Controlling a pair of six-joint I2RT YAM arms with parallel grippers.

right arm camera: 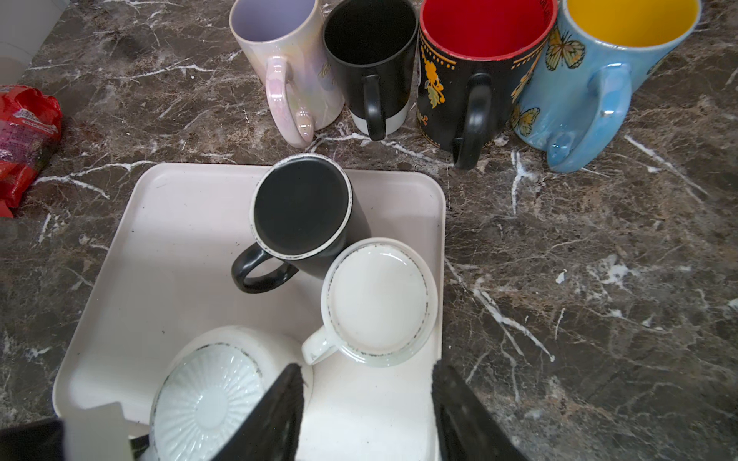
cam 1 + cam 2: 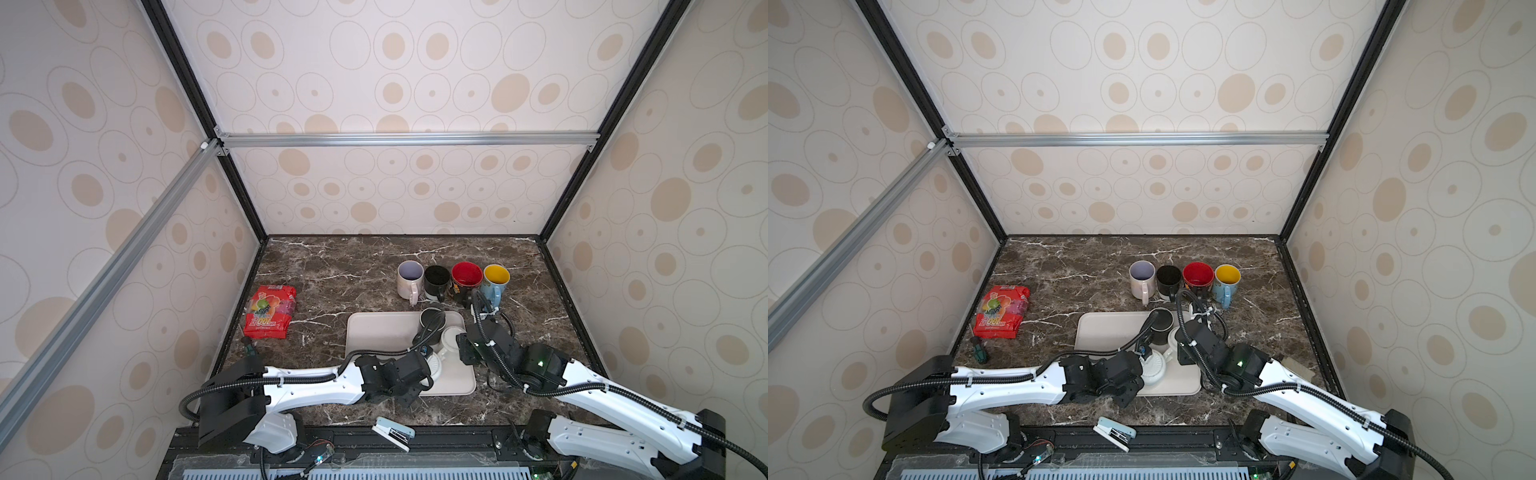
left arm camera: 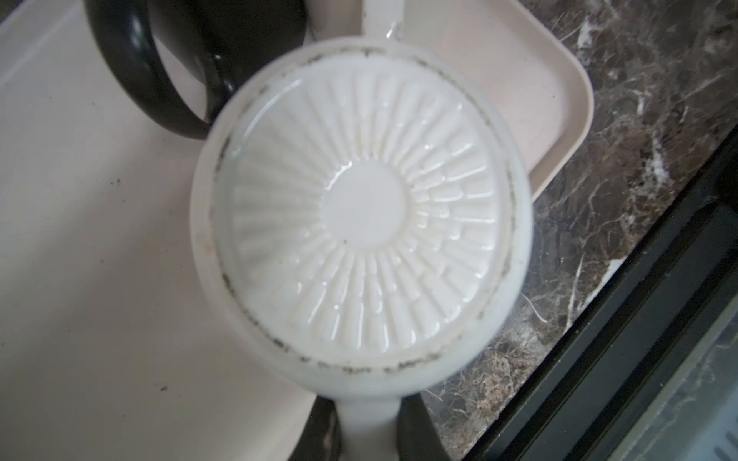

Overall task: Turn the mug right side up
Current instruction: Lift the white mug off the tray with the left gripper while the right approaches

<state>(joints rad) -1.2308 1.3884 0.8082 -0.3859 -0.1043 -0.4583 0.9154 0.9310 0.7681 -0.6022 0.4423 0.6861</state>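
Ribbed white mug point(image 3: 359, 211): base up, at the near end of the tray point(image 1: 159, 247); resting or lifted, cannot tell.
Left gripper point(image 3: 367, 435): clamped tight on that mug's handle.
Right gripper point(image 1: 367, 371): jaws apart, nothing between, just beside the plain white mug point(image 1: 379, 299).
Tray neighbours: plain white mug and black mug point(image 1: 303, 211), both base up, touching.
Beyond tray: four upright mugs point(image 1: 479, 60) in a row on the marble counter point(image 1: 599, 239).
Far left: red snack packet point(image 2: 270, 311), well apart.

Red snack bag point(image 2: 270, 311) left on marble tabletop point(image 2: 332, 266); green-handled screwdriver point(image 2: 980, 351) near it; white device point(image 2: 392, 434) at front edge.
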